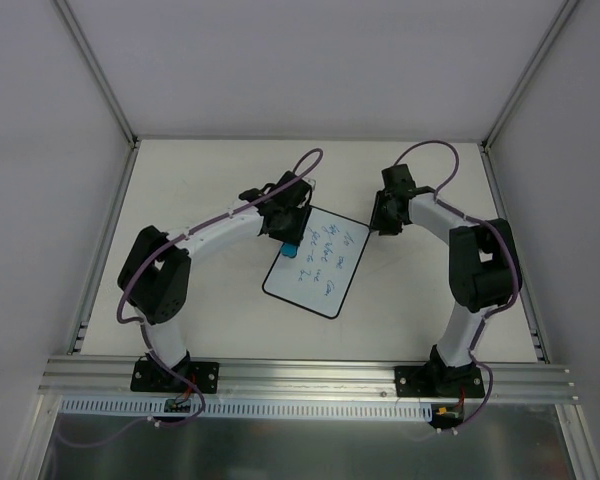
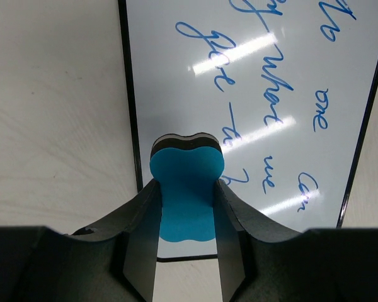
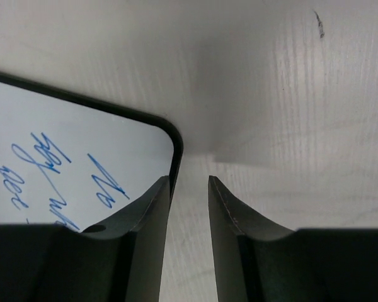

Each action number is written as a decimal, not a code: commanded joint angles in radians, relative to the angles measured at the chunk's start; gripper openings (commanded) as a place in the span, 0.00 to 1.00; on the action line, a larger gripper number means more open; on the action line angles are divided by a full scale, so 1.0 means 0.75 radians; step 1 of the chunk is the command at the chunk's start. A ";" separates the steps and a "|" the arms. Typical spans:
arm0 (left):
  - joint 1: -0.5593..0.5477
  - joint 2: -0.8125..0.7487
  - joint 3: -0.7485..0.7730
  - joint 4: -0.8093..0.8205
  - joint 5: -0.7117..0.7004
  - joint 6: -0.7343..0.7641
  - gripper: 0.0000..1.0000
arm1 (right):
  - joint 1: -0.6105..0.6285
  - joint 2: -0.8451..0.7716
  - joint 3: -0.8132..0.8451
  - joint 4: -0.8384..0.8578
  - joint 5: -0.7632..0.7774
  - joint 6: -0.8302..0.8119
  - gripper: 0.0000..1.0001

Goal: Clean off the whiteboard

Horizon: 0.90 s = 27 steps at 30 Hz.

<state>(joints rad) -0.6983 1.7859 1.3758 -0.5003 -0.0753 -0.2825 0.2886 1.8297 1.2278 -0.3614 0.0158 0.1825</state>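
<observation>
The whiteboard point(image 1: 318, 264) lies tilted on the table, covered in blue handwriting. My left gripper point(image 1: 289, 240) is shut on the blue eraser point(image 1: 292, 248) over the board's upper left edge. In the left wrist view the eraser point(image 2: 187, 162) sits between the fingers of the left gripper point(image 2: 186, 184), just inside the black rim of the whiteboard point(image 2: 258, 69). My right gripper point(image 1: 380, 222) is at the board's far right corner. In the right wrist view the right gripper point(image 3: 188, 179) has a narrow empty gap, its left finger over the rim of the whiteboard point(image 3: 82, 135).
The pale table point(image 1: 220, 330) is walled in by grey panels on three sides. An aluminium rail point(image 1: 310, 375) runs along the near edge by the arm bases. Purple cables loop over both arms.
</observation>
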 commanded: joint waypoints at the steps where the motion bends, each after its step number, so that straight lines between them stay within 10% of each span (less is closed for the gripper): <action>1: 0.019 0.065 0.094 0.004 0.057 0.094 0.25 | -0.021 0.059 0.073 0.018 -0.007 0.025 0.34; 27: 0.101 0.327 0.319 0.013 0.147 0.154 0.25 | -0.015 0.184 0.044 0.097 -0.134 0.088 0.23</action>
<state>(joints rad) -0.6392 2.0029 1.5684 -0.4934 0.0029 -0.1902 0.2687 1.9369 1.2705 -0.3038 -0.0692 0.2127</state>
